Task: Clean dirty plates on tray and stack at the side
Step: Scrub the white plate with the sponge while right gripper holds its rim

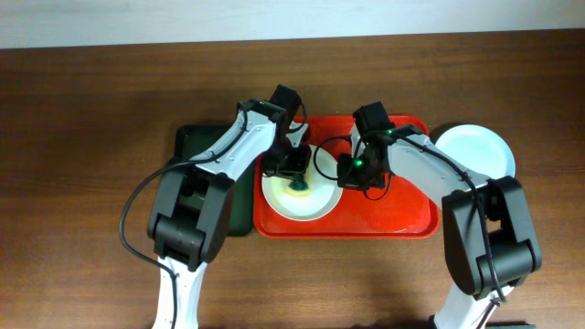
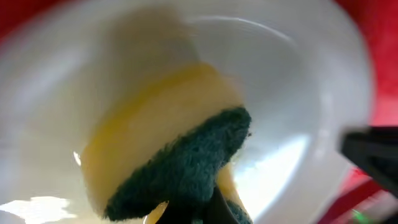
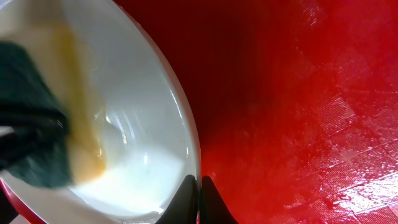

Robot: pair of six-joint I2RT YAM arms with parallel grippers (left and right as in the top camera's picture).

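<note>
Sponge (image 2: 177, 165) in fully closed left tool (image 1: 295, 178), against white plate (image 1: 315, 203); right tool (image 3: 199, 202) pinched closed on its rim.

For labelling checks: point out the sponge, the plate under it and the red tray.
sponge (image 2: 180, 168): left wrist view, green scouring face.
plate (image 1: 288, 208): overhead view, bare lower rim.
red tray (image 1: 393, 215): overhead view, bare floor.

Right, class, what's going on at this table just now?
The left arm, jaws shut on a yellow-and-green sponge, presses it onto a white plate on the red tray. The right arm pinches that plate's rim. A second plate sits on the table beside the tray.
</note>
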